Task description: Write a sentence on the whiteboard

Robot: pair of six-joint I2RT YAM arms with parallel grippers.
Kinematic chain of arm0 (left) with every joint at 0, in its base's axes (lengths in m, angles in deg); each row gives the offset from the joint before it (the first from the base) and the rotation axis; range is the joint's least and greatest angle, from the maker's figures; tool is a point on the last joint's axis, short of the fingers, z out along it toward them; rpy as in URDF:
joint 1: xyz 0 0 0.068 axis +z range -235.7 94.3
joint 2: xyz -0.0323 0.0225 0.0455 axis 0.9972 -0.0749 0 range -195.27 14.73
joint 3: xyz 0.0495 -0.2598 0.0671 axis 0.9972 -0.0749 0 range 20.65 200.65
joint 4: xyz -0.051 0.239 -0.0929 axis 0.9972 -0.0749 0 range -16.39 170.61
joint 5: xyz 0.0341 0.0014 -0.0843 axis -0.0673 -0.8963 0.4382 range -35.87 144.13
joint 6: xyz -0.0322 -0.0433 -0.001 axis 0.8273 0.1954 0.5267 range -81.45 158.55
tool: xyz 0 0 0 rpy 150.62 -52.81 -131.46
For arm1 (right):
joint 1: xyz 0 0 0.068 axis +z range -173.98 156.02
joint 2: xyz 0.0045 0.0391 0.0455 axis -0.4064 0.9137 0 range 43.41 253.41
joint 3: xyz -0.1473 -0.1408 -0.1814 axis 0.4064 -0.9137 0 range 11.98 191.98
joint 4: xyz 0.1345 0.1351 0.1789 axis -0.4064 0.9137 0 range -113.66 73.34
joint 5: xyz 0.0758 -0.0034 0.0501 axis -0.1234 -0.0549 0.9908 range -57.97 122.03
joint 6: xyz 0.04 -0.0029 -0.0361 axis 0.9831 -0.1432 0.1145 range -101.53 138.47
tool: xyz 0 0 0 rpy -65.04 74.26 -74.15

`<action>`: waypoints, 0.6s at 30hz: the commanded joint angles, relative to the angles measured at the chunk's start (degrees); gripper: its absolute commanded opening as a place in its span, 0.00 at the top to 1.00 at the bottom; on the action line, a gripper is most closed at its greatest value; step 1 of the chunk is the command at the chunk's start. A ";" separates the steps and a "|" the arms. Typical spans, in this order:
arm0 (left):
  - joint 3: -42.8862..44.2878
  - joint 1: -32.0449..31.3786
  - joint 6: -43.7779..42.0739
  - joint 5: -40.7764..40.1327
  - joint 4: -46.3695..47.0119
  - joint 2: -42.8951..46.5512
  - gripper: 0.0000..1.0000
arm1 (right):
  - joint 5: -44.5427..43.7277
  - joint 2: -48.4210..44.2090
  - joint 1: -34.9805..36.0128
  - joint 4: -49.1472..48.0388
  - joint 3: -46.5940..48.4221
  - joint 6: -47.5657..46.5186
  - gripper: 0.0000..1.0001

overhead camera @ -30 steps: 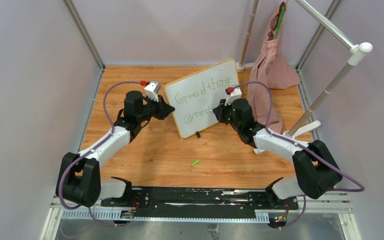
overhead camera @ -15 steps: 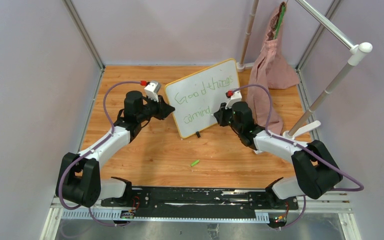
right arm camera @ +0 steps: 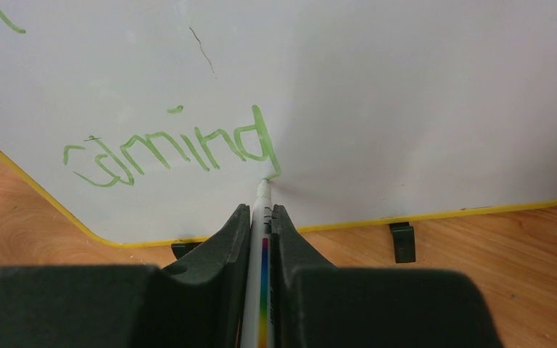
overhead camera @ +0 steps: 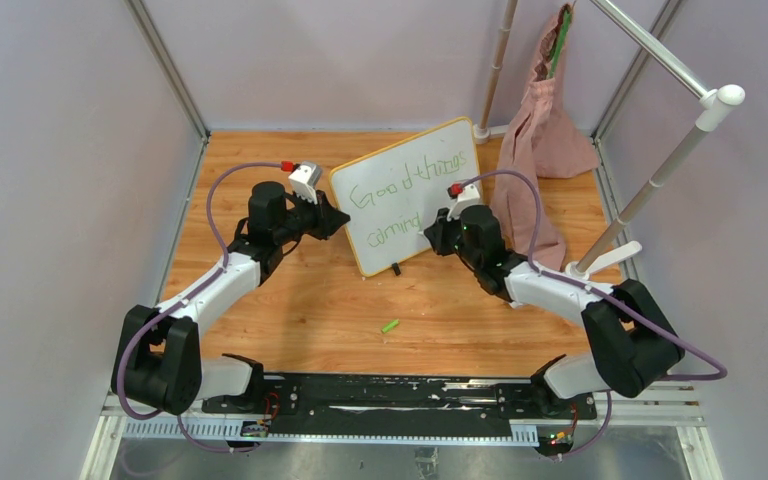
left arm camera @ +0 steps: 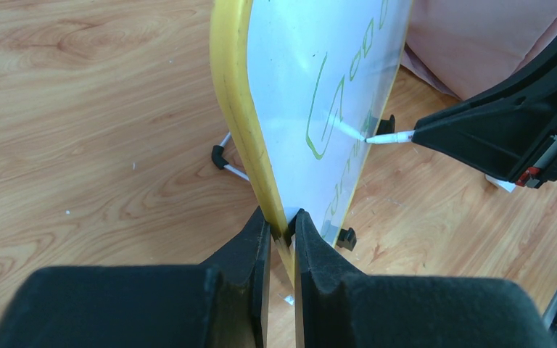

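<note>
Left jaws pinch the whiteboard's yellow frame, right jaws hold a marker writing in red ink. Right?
No: the writing is green, not red, as the right wrist view shows. Left jaws do pinch the yellow frame of the whiteboard, and right jaws hold the marker against it.

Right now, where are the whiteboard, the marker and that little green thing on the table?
whiteboard (overhead camera: 388, 212): top external view, bare white face between the written lines.
marker (right arm camera: 262, 197): right wrist view, white barrel just behind the tip.
green cap (overhead camera: 390, 326): top external view, its middle.
</note>
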 commanded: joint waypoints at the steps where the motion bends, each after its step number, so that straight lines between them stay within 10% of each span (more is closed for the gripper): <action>1: -0.14 -0.34 -5.30 -3.87 -1.61 0.68 1.00 | -0.32 0.59 1.31 -0.92 -0.74 1.21 1.00; 18: -0.32 -0.42 -5.45 -4.05 -1.56 1.06 1.00 | -0.35 0.96 4.38 -0.23 1.19 1.15 1.00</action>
